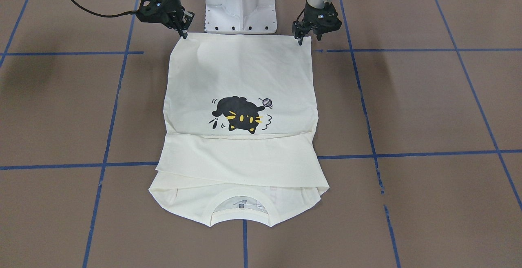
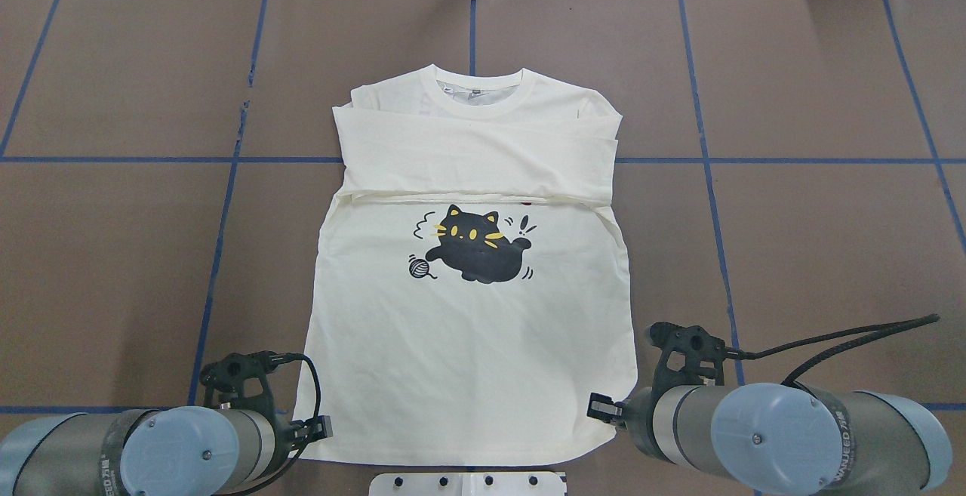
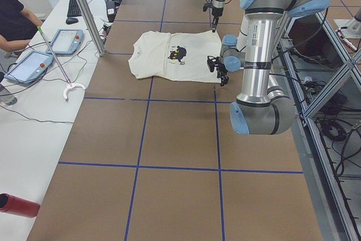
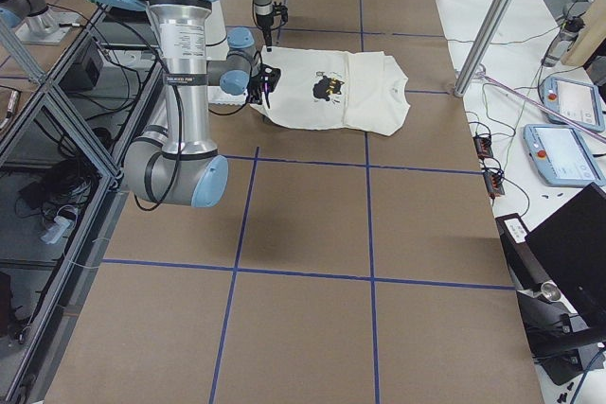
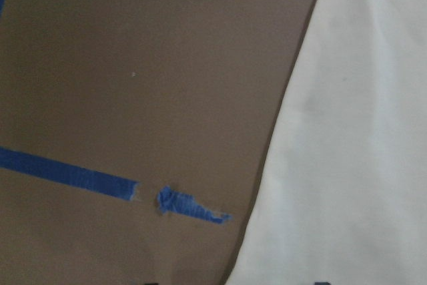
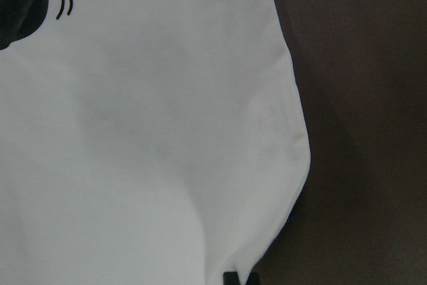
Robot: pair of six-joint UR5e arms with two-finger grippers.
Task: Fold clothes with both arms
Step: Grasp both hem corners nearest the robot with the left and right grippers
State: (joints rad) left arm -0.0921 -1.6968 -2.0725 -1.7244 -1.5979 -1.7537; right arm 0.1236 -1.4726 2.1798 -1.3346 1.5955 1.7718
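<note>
The cream shirt [image 1: 240, 68] lies face up on the brown table, its black cat print [image 2: 472, 253] showing and its sleeves folded across the chest; the collar [image 2: 478, 88] points away from the robot. My left gripper [image 1: 308, 38] stands open at one hem corner, and the left wrist view shows the shirt's edge [image 5: 353, 151] between two dark fingertips set wide apart. My right gripper [image 1: 184, 34] is at the other hem corner, shut on the shirt's hem. In the right wrist view the fabric [image 6: 153, 131] puckers toward a fingertip at the bottom edge.
The white pedestal base [image 1: 240, 3] stands just behind the hem, between the arms. Blue tape lines [image 1: 408, 50] cross the brown table. A person [image 3: 14, 18] sits at a side bench with tablets [image 3: 65, 40]. A red bottle [image 3: 17, 204] lies on that bench.
</note>
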